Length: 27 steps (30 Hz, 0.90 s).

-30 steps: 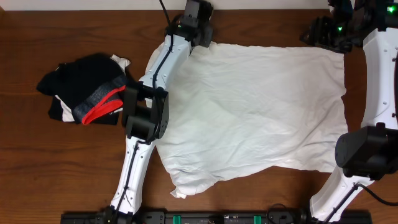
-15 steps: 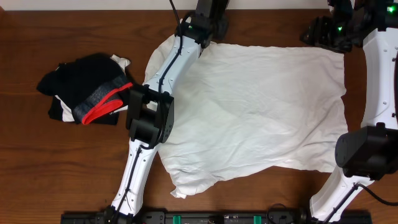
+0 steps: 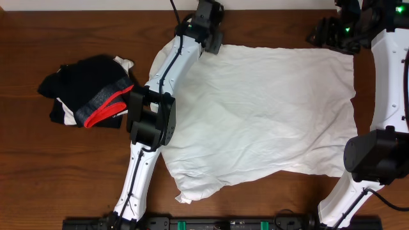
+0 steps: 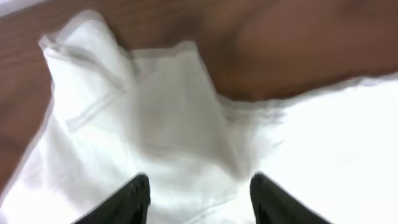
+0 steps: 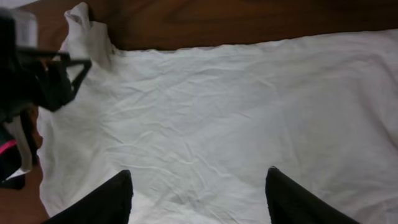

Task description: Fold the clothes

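The white T-shirt (image 3: pixel 268 108) lies spread flat over the middle of the wooden table, with no lettering showing. My left gripper (image 3: pixel 212 39) is at the shirt's far left corner. In the left wrist view the left gripper (image 4: pixel 200 180) has its jaws apart, just above a bunched sleeve (image 4: pixel 149 106), holding nothing. My right gripper (image 3: pixel 329 33) is at the far right corner. In the right wrist view the right gripper (image 5: pixel 198 174) stands open high over the shirt (image 5: pixel 249 106), with nothing between its fingers.
A pile of black garments with a grey-and-red band (image 3: pixel 89 96) lies on the table left of the left arm. The shirt's near left corner (image 3: pixel 192 188) reaches close to the front edge. Bare wood (image 3: pixel 64 172) shows at the front left.
The left gripper has gone from shut to open and let go of the shirt's far left corner. The right gripper's jaws have spread slightly wider. The shirt has barely shifted.
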Each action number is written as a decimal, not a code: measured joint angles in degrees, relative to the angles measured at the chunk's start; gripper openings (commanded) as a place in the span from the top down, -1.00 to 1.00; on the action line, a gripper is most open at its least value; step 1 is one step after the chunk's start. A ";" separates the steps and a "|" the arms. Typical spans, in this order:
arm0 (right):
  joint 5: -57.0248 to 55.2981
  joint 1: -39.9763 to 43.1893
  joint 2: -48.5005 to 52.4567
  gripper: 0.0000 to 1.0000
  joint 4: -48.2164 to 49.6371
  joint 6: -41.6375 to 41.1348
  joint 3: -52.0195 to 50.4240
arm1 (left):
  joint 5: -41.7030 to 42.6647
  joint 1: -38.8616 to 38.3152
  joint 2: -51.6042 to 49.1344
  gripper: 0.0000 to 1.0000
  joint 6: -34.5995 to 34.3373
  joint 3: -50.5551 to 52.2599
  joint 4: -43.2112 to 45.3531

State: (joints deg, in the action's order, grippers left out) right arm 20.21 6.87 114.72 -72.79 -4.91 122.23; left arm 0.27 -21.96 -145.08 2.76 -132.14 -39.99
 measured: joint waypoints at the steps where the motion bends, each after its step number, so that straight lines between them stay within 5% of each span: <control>1: -0.39 -0.02 0.00 -0.38 -0.04 0.00 -0.17 | -0.02 0.00 0.02 -0.05 0.02 0.00 -2.01; 7: -1.75 -0.04 0.00 -0.35 0.09 0.00 -2.84 | -1.60 0.22 2.62 -0.21 -0.17 0.28 -6.64; 13: -1.79 -0.26 0.00 -0.38 1.49 0.00 -5.84 | -2.23 0.83 6.97 -0.55 -0.48 0.22 -0.04; 27: -1.70 -4.04 0.17 -0.33 4.07 -0.02 -12.07 | -1.09 0.85 -2.62 -0.42 -0.87 0.13 17.62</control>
State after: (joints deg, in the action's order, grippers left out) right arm 18.50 2.83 114.89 -68.73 -4.93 110.17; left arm -0.82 -21.10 -147.70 1.89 -132.00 -22.37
